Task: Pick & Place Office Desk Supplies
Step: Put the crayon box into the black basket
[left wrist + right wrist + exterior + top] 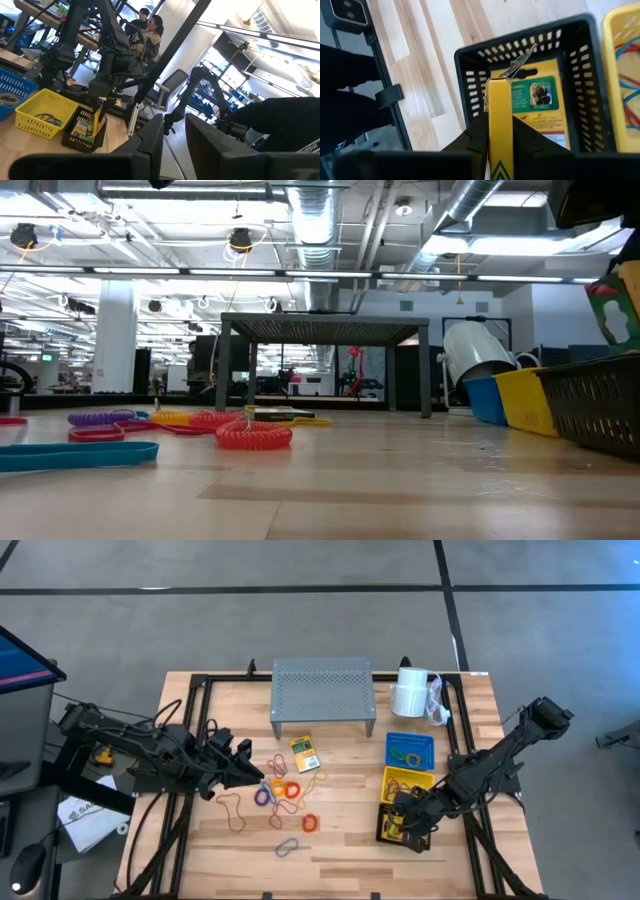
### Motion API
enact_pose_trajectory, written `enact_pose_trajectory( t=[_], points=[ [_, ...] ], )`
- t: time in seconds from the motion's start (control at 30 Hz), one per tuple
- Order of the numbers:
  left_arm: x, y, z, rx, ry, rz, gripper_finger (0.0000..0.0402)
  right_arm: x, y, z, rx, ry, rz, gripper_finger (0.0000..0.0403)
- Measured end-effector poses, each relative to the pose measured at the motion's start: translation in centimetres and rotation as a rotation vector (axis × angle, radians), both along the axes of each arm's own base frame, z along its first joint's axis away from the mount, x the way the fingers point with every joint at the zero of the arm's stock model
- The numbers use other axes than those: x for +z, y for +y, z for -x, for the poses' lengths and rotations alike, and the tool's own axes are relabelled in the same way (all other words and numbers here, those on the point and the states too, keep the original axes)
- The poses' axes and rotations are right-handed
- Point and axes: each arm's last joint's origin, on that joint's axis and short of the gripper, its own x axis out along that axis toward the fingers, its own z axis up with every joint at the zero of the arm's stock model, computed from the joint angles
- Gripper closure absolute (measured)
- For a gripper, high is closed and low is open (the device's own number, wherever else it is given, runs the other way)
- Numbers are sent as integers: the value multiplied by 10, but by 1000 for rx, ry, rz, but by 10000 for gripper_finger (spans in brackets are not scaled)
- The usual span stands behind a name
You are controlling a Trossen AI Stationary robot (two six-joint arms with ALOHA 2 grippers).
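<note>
My right gripper hangs over the black basket at the table's near right, shut on a yellow crayon box held edge-on. A second crayon box lies flat inside that basket. A third one lies on the table in front of the shelf. Coloured loops lie scattered at the table's middle. The yellow basket and the blue basket, each with loops in it, stand beyond the black one. My left gripper waits by the loops, raised, its fingers slightly apart with nothing between them. My right gripper pinches the crayon box's two broad faces between its two fingers. The fingers come from above, slanting down. The box stands on edge in the hold, its far end with the torn flap reaching over the basket's inside.
A grey perforated shelf stands at the table's far middle, with a hollow white cylinder with a cord to its right. The dark table frame runs close by the black basket. People sit in the room beyond the table.
</note>
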Motion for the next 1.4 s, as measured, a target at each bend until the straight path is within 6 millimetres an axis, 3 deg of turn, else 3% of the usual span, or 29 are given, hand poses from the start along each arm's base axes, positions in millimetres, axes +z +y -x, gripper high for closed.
enact_pose_trajectory(
  t=[0.37,0.7,0.8,0.93,1.17,1.4],
  points=[
    [0,0,0,-1,0,3,325,1,0,-3,3,-10,-37,335],
    [0,0,0,-2,2,6,325,1,-14,-12,-59,14,-55,208],
    [0,0,0,-2,2,6,325,1,-18,-14,-82,16,-55,186],
    [0,0,0,-2,2,6,325,5,-22,-16,-96,-5,-69,187],
    [-1,1,-1,57,17,10,325,26,-23,-17,-110,-85,-93,224],
    [-21,7,-26,272,132,-42,325,54,-24,-28,-167,-202,-84,261]
  ],
)
